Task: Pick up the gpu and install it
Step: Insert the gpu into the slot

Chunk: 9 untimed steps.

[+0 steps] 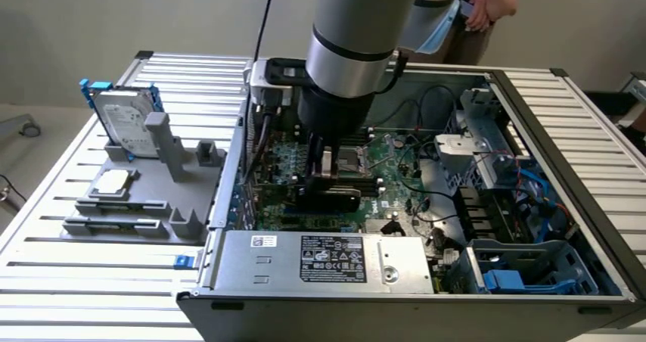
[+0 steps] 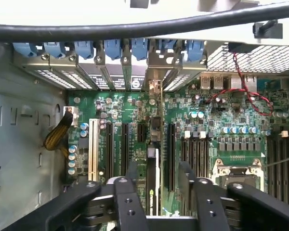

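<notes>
The gpu (image 1: 325, 198), a black-faced card, stands on edge low over the green motherboard (image 1: 389, 157) inside the open computer case (image 1: 565, 153). My gripper (image 1: 328, 172) reaches straight down from the arm and is closing around the card's upper edge. In the wrist view the gpu (image 2: 154, 168) appears edge-on as a thin strip between my two black fingers (image 2: 127, 197). Its silver bracket (image 2: 154, 89) reaches the row of rear slot openings with blue latches (image 2: 113, 48). Long black expansion slots (image 2: 171, 144) run alongside it. Whether the card sits in a slot I cannot tell.
A grey holder tray (image 1: 151, 198) at the exterior view's left carries a silver hard drive with a blue frame (image 1: 126, 119) and small parts. The power supply (image 1: 323, 259) lies along the case's near side. A drive cage (image 1: 485, 160) and cables lie at the right. A person (image 1: 485, 9) stands behind.
</notes>
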Available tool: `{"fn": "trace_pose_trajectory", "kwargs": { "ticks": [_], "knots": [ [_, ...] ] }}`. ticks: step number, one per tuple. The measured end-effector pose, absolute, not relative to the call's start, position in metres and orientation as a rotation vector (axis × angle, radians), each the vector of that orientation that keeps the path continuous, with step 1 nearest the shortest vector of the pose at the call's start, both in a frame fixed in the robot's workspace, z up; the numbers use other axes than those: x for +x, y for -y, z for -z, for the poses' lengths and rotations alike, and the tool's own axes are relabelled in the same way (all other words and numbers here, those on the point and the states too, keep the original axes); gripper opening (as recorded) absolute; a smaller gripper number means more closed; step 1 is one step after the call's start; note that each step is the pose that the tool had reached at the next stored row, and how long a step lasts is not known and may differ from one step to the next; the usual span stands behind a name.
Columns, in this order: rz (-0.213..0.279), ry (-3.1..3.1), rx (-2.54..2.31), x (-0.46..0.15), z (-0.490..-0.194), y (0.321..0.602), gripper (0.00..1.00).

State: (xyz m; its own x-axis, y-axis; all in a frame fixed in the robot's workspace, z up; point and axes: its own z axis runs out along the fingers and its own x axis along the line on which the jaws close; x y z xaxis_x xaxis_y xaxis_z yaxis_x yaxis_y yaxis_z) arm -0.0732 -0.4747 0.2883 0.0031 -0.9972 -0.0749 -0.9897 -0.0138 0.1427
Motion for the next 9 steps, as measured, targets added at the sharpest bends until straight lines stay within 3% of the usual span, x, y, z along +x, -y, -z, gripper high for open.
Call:
{"fn": "trace_pose_trajectory", "kwargs": {
  "ticks": [2, 3, 4, 9],
  "knots": [
    [0.239, 2.171, 2.19, -0.0731, -0.2909, 0.4746, 0.37],
    [0.239, 2.171, 2.19, -0.0731, -0.2912, 0.4745, 0.37],
    [0.239, 2.171, 2.19, -0.0731, -0.2912, 0.4745, 0.25],
    [0.237, 2.172, 2.191, -0.0732, -0.2903, 0.4736, 0.11]
  ]
}}
